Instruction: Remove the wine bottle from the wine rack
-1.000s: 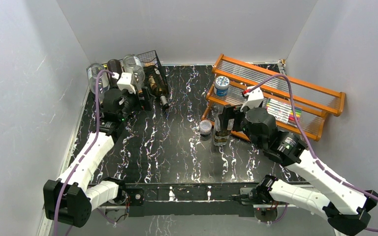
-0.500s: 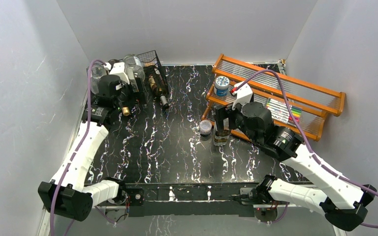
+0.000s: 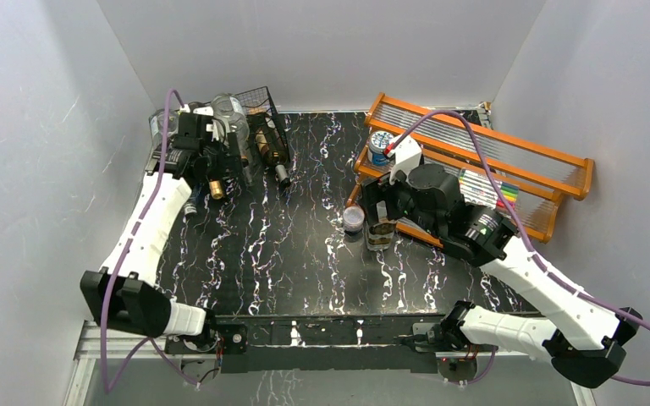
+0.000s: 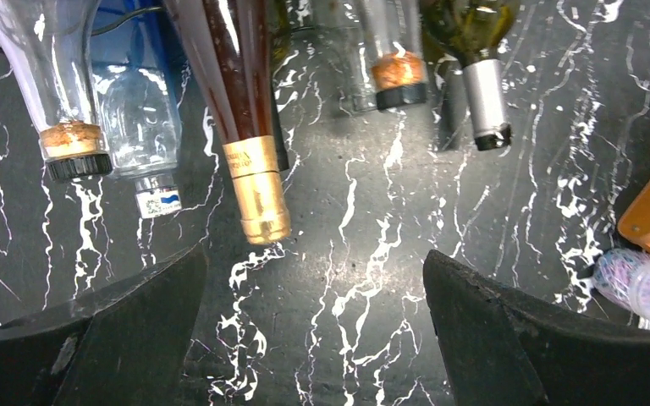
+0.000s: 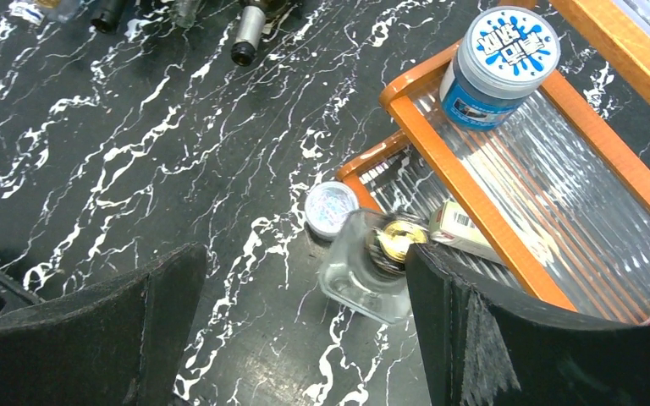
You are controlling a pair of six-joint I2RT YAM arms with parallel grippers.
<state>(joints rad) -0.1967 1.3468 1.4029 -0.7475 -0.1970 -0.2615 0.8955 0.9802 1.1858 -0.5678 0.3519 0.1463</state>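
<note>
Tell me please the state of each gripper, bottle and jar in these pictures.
left gripper: open, empty
right gripper: open, empty
brown bottle: lying down, gold foil cap on
green bottle: lying in the wine rack, capped
square clear bottle: upright on the table
blue-lidded jar: closed, on the orange shelf

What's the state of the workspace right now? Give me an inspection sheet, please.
Surface: black marbled table, nothing spilled seen.
Job's things: wine rack at far left; bottles lie there, necks toward the arms, including a gold-foil bottle and a silver-capped bottle.
Clutter: orange shelf with blue-lidded jar; clear glass bottle and small jar beside it.
Grippers: left gripper open near the bottle necks; right gripper open over the glass bottle; both empty.
Cables: purple cable loops along each arm.
Surroundings: plain white walls.
</note>
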